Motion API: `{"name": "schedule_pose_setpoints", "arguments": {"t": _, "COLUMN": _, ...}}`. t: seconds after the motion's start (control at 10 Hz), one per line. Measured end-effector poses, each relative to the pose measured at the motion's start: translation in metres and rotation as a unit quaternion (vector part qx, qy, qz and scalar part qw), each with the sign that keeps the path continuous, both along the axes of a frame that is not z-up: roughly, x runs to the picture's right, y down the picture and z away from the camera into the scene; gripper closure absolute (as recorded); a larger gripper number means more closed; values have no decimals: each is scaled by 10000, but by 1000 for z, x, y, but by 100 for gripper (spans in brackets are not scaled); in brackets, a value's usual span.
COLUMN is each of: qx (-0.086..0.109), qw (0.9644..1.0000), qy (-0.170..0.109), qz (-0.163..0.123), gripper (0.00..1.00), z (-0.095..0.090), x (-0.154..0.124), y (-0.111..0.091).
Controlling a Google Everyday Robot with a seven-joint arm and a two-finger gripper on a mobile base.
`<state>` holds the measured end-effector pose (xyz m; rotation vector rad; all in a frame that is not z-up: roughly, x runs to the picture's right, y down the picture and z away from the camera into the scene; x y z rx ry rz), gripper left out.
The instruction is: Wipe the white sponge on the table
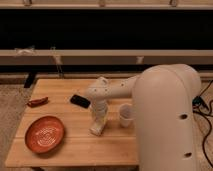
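The small cream-white rectangular sponge (97,129) lies on the light wooden table (80,147), just below the frame's centre. The gripper (99,120) points straight down onto it from the white arm (112,91), its fingers closed on the sponge's upper end, which they hide. A translucent white cup (125,116) stands just beside it on the right, and a dark flat slab (80,101) lies near, up and left. A round orange plate (45,134) sits at lower left, with a small red object (37,102) by the left edge. Bare wood runs to the near edge. The robot's bulky white body (170,120) covers the table's right side.
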<state>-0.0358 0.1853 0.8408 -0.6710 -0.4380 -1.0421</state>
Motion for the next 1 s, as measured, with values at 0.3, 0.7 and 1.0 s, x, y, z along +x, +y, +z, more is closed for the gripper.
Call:
{"name": "schedule_pose_setpoints", "arguments": {"t": 0.3, "qx": 38, "qw": 10000, "qy": 22, "qz": 81, "gripper": 100, "z": 3, "x": 7, "y": -7}}
{"name": "schedule_pose_setpoints", "arguments": {"t": 0.7, "qx": 223, "qw": 9996, "qy": -159, "qz": 44, "gripper": 100, "z": -4, "x": -1, "y": -22}}
{"name": "schedule_pose_setpoints", "arguments": {"t": 1.0, "qx": 353, "qw": 9980, "qy": -441, "qz": -286, "gripper": 100, "z": -19, "x": -26, "y": -17}}
